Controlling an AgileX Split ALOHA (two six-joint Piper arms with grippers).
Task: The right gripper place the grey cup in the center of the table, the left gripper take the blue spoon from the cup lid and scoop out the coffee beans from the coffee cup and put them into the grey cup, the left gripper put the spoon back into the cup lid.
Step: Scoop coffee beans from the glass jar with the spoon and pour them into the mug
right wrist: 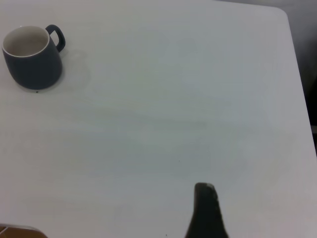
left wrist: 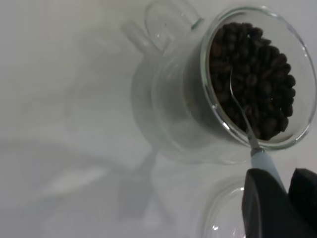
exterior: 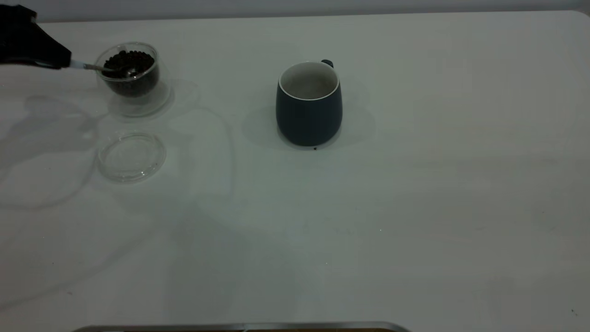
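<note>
The grey cup [exterior: 309, 110] [right wrist: 32, 64] stands upright near the middle of the table [exterior: 415, 207], its handle turned to the far side. At the far left, the glass coffee cup [exterior: 133, 78] [left wrist: 173, 104] holds the coffee beans [exterior: 129, 60] [left wrist: 257, 79]. My left gripper [exterior: 64, 61] [left wrist: 290, 173] is shut on the pale handle of the blue spoon [exterior: 92, 67] [left wrist: 265, 161], whose metal bowl lies in the beans. The cup lid [exterior: 131, 156] [left wrist: 223, 213] lies bare on the table in front of the coffee cup. My right gripper [right wrist: 204, 191] hangs over bare table, well away from the grey cup.
One dark speck, perhaps a stray bean [exterior: 315, 148], lies at the grey cup's base. A metal edge [exterior: 239, 327] runs along the table's near side. The table's rounded corner [right wrist: 282, 12] shows in the right wrist view.
</note>
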